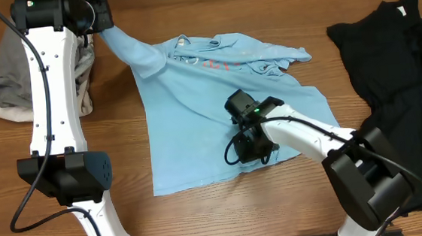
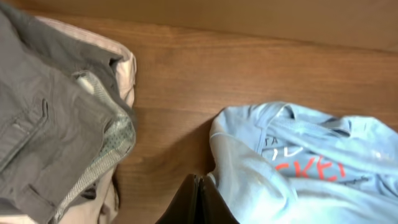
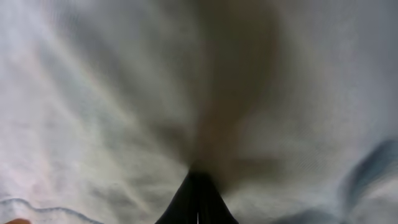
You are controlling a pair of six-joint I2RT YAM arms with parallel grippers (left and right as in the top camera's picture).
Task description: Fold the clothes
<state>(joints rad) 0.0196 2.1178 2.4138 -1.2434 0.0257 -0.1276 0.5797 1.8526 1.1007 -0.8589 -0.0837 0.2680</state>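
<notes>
Overhead: light blue T-shirt (image 1: 196, 119) is spread mid-desk (image 1: 122, 132), with red lettering showing near the collar and the far edge rumpled. Left pincer (image 1: 104, 24) is at the far left, fully closed on the shirt's sleeve. The sleeve is drawn out from the body toward it. Right pincer (image 1: 250, 151) points down into the shirt's near-right area, just inside the near hem, with the tips buried in cloth. Black shirt (image 1: 404, 80) is crumpled at the right end, apart from the blue one. Grey garment (image 1: 4, 78) sits on a cream piece (image 1: 14, 112) in a pile at far left, partly behind the left arm.

Left wrist: the left pincer (image 2: 199, 193) has its fingers together with no gap. Blue sleeve fabric touches its right side, and the shirt body with orange-red letters is just beyond. The grey garment (image 2: 50, 124) with the cream piece (image 2: 127, 62) under it is to the left, with bare desk between the pile and the shirt.

Right wrist: blurry. Pale shirt fabric fills the frame. The right pincer (image 3: 198, 190) is closed to a point at the bottom edge. A dark crease runs up from its tips, so it has a pinch of shirt.
</notes>
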